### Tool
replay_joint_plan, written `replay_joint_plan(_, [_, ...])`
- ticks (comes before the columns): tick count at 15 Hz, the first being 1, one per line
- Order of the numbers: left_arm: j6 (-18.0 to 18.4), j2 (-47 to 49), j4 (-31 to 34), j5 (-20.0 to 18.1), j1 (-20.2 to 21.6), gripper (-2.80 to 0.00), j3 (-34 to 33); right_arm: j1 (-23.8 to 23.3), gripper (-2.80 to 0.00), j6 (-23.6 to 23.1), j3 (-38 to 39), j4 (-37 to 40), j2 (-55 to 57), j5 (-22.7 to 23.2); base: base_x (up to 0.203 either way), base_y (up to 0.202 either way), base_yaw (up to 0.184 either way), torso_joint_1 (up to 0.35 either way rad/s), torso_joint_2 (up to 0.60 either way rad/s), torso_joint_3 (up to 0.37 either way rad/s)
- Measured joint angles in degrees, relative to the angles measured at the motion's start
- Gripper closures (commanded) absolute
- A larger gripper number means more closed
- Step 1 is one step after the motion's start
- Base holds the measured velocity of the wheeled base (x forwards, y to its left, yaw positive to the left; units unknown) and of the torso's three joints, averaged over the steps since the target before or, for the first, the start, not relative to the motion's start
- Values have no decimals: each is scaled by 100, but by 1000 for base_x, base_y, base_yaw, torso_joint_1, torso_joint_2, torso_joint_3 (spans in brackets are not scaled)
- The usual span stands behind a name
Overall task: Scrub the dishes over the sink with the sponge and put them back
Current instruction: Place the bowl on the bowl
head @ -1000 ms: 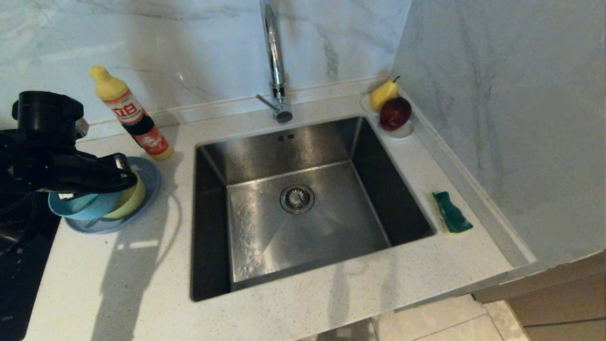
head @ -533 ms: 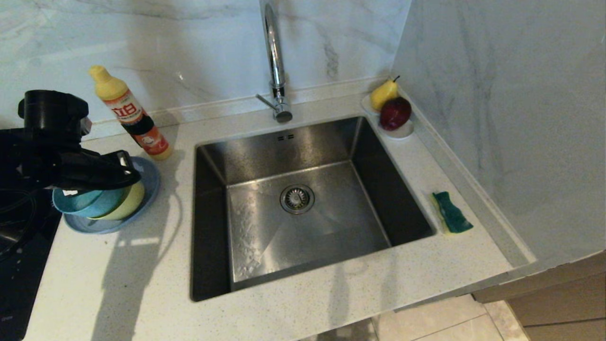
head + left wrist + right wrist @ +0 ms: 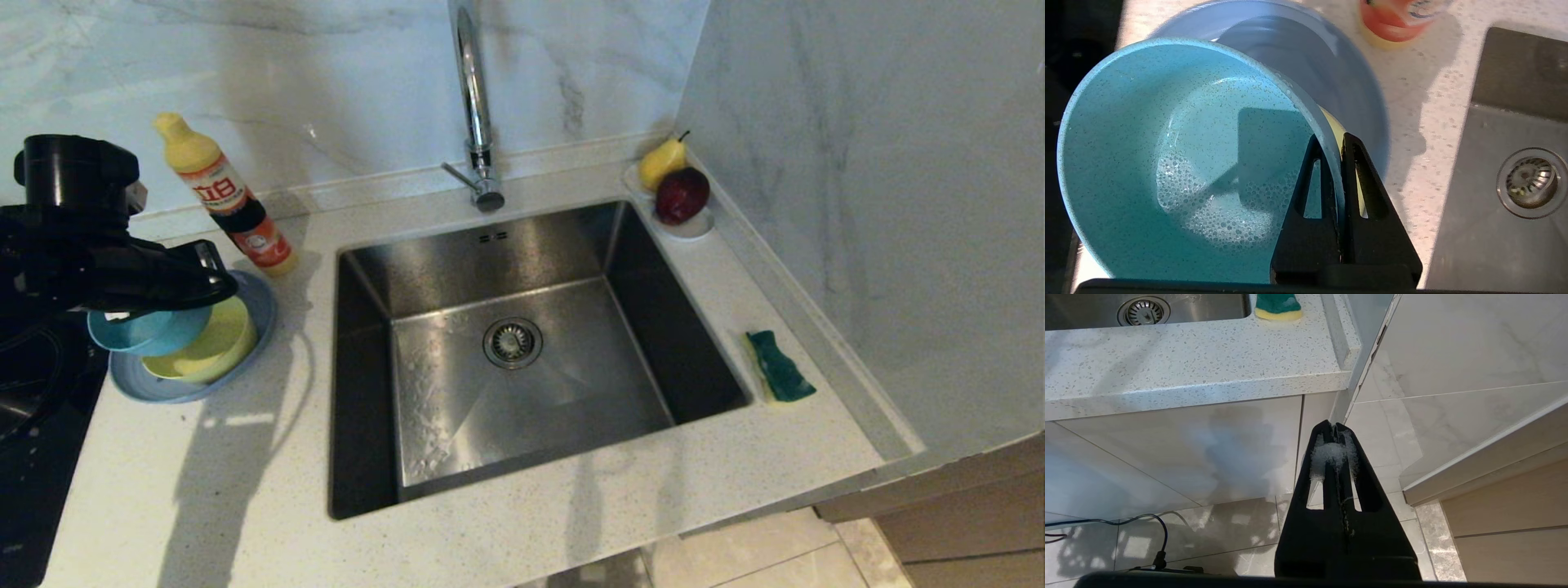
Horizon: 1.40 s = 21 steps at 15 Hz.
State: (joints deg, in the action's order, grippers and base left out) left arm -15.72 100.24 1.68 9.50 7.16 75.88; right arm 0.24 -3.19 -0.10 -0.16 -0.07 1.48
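My left gripper (image 3: pixel 211 269) (image 3: pixel 1331 141) is shut on the rim of the teal-blue bowl (image 3: pixel 147 331) (image 3: pixel 1167 163), one finger inside and one outside. Foam lies in the bowl's bottom. The bowl hangs just above the yellow bowl (image 3: pixel 216 343), which sits on the grey-blue plate (image 3: pixel 263 304) (image 3: pixel 1331 61) left of the sink (image 3: pixel 571 400). The sponge (image 3: pixel 780 366) (image 3: pixel 1278 304) lies green side up on the counter right of the sink. My right gripper (image 3: pixel 1334 426) is shut with foam on its fingers, parked low before the cabinet front, over the floor.
A dish-soap bottle (image 3: pixel 224 196) (image 3: pixel 1396 20) stands behind the plate. The chrome tap (image 3: pixel 473 98) rises behind the sink. A white saucer (image 3: pixel 700 229) with a pear and an apple sits at the back right corner. A black hob (image 3: pixel 33 457) borders the counter's left; a wall stands on the right.
My left gripper has risen a little with the teal-blue bowl, lifting it out of the yellow bowl, whose inside now shows more. The right arm has not moved.
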Motion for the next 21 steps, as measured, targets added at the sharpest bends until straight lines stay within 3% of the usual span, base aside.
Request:
replay_joint_plan(15, [31,285,-35,100,-210,0,-39,0,0,2,0,0,0,-2,0,0,0,0,0,0])
replay_joint_plan(16, [31,299,-39,184,-209,-280,-9,0,0,2,0,2,0,-2,0,0,0,0,0,0])
replay_joint_plan(21, [-20,280,-10,238,-209,-280,8,0,0,-2,5,2,0,1,0,0,0,0,0,0])
